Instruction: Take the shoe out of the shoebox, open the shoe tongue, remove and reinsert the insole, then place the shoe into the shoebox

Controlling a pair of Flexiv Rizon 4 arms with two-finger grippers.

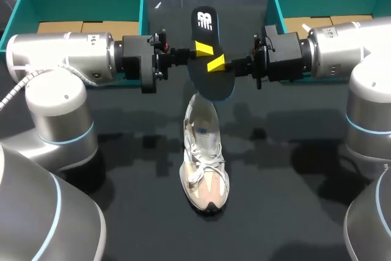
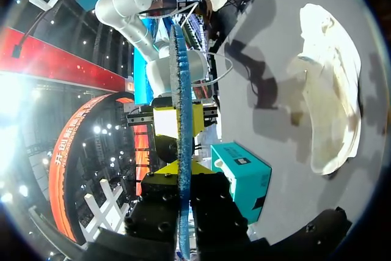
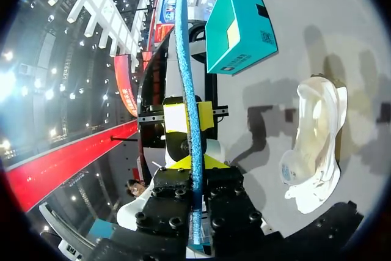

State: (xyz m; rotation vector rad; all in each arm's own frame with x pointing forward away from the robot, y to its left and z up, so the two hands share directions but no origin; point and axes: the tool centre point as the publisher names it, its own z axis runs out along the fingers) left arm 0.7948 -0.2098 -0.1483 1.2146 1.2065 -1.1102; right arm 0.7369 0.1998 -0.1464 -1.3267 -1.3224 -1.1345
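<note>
Head view: insole (image 1: 211, 77), heel probably far

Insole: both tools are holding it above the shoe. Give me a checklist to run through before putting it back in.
1. Insole out of the shoe: ok, it is held in the air above the shoe's far end.
2. Left tool shut on the insole: ok, a finger on each face.
3. Right tool shut on the insole: ok, likewise.
4. Shoe resting on the table, free of both tools: ok.
5. Shoe opened wide enough to take the insole: cannot tell.
</note>
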